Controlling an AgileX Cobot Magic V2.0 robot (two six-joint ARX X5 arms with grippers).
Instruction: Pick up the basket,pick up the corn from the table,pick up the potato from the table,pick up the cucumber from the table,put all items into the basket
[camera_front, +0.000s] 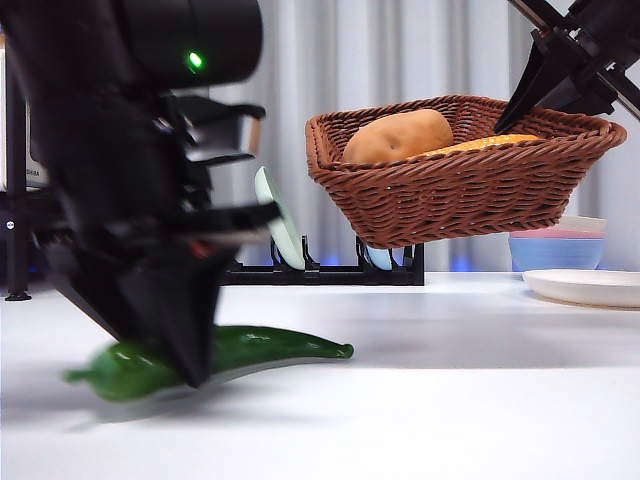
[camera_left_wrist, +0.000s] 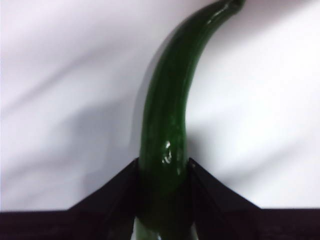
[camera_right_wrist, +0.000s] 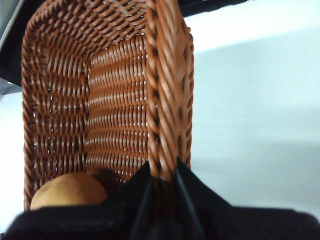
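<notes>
Right now the white desk (camera_front: 450, 400) fills the lower half of the front view. Above it, in the upper right, the basket (camera_front: 460, 190) hangs clear of the desk, its braided rim pinched between the right fingers (camera_right_wrist: 164, 172). Inside lie the potato (camera_front: 398, 135) and the corn (camera_front: 485, 143). At lower left, the left fingers (camera_left_wrist: 164, 170) are clamped around the cucumber (camera_front: 270, 348), low over the desk.
</notes>
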